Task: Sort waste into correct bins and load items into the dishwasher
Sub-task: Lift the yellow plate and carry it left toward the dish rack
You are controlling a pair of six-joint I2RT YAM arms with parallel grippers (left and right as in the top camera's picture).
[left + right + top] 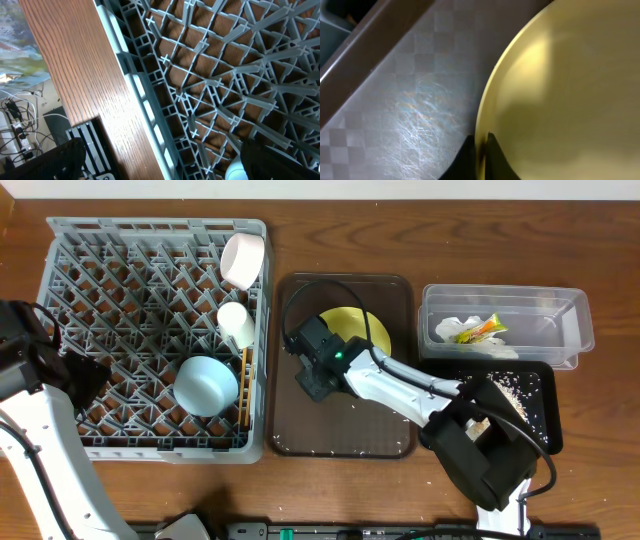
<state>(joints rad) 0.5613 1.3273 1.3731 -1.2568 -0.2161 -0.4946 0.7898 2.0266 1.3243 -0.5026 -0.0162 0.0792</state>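
The round yellow plate sits in the upper half of the brown serving tray at the frame's centre. Being round, it has no long axis, and I cannot tell whether it lies flat or tilted. The right end effector is clamped on its rim, with 1 dark finger on each side of the edge. At the left stands 1 grey dish rack. It holds 2 white cups near its upper right corner, 1 light-blue bowl lower down, and chopsticks along its right wall, their long axis running top to bottom of the frame. The left end effector hangs over the rack's left edge, its fingers wide apart. At the upper right, 1 clear tub contains 1 white napkin and 1 yellow-green wrapper. Below it, 1 black tray holds scattered rice scraps. All of it rests on the wooden desk.
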